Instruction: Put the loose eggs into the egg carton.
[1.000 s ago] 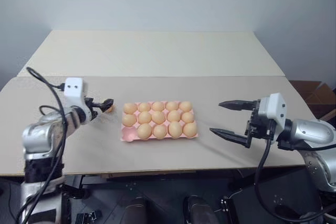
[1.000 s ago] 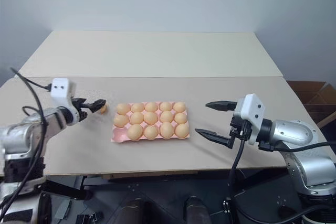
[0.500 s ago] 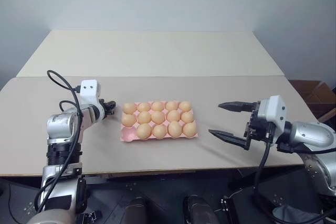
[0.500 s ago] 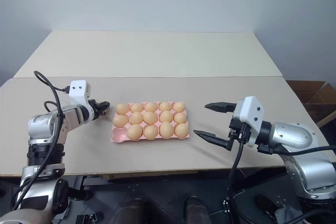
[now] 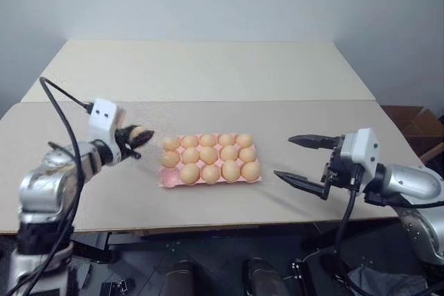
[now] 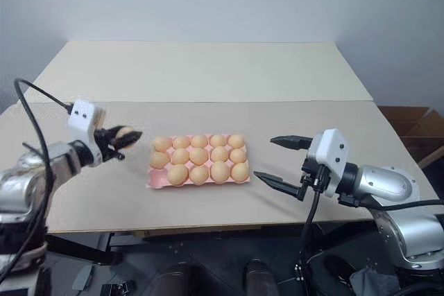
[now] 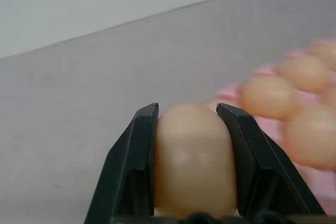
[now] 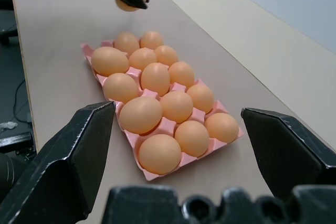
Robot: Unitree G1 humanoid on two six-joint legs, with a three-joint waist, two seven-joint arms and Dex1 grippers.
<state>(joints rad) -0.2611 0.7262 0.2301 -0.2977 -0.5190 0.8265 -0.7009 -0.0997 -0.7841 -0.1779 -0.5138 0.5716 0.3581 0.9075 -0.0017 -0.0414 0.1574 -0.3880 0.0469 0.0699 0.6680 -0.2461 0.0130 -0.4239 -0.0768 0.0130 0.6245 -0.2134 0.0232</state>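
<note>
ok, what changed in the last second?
The left gripper closed on the loose egg that lay on the table beside the egg carton, and lifted it off the surface. The right gripper stayed open and in place; the carton and its eggs did not move.

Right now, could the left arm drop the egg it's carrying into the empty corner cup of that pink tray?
Probably yes. The left fingers grip the egg just beside the egg carton, above the table. The empty cup is the corner nearest that arm, with nothing between them.
</note>
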